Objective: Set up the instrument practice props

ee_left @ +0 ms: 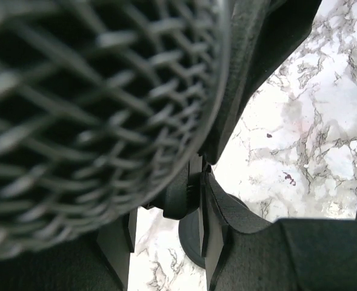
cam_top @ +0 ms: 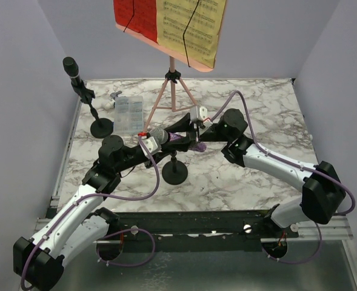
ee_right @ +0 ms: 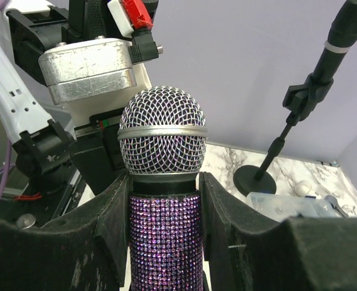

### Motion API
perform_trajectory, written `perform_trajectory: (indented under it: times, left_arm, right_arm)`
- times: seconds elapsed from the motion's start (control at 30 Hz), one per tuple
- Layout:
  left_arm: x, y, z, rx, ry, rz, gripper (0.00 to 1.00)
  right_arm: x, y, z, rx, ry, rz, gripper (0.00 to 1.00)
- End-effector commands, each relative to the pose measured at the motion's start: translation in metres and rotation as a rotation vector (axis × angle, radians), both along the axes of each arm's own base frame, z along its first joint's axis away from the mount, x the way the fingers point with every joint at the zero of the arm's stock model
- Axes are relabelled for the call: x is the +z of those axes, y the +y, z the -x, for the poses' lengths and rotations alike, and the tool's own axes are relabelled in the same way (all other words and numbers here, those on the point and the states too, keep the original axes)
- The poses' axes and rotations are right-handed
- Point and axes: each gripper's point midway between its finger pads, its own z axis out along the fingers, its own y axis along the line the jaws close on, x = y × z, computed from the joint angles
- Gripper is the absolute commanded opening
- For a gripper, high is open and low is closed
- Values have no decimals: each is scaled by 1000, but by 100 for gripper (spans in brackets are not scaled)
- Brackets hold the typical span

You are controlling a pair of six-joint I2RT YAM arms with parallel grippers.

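My right gripper (cam_top: 187, 130) (ee_right: 165, 200) is shut on the purple glitter microphone (cam_top: 160, 136) (ee_right: 164, 230), held level over the middle mic holder (cam_top: 175, 173). The left gripper (cam_top: 149, 144) (ee_left: 166, 200) is closed on that holder's black clip (ee_left: 181, 194). The microphone's mesh head (ee_left: 87, 103) fills the left wrist view above the clip. At the back left, the black microphone (cam_top: 72, 68) stands in its holder (cam_top: 102, 127). The pink music rack (cam_top: 172, 91) carries the red sheet (cam_top: 136, 15) and the yellow sheet (cam_top: 190, 27).
A clear plastic compartment box (cam_top: 128, 113) (ee_right: 287, 206) lies between the rear holder and the rack's tripod legs. Grey walls close in the marble table (cam_top: 257, 109) on three sides. Both arms reach in over the middle.
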Motion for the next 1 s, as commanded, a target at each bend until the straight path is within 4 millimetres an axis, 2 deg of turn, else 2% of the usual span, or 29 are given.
perform_trajectory:
  times: [0.0,0.1,0.23,0.43,0.63,0.87,0.97]
  left_arm:
    - [11,-7,11,-65,-16,19,0]
    - [12,-7,11,-66,-17,23,0]
    - [15,-7,12,-70,-19,33,0]
    - [14,-6,11,-69,-15,38,0]
    - [16,-5,12,-66,-18,42,0]
    - [13,-5,10,-61,-10,39,0]
    - [14,-4,10,-59,-11,41,0]
  right_arm:
    - [6,5,17,38,-32,-104,1]
    - [10,0,18,19,-25,-156,1]
    - [17,-18,21,-45,-44,-325,1]
    - [16,-25,16,-61,-16,-485,1]
    - [1,-17,10,-39,61,-495,1]
    - [1,-18,11,-64,64,-508,1]
    - [0,-21,9,-87,78,-512,5]
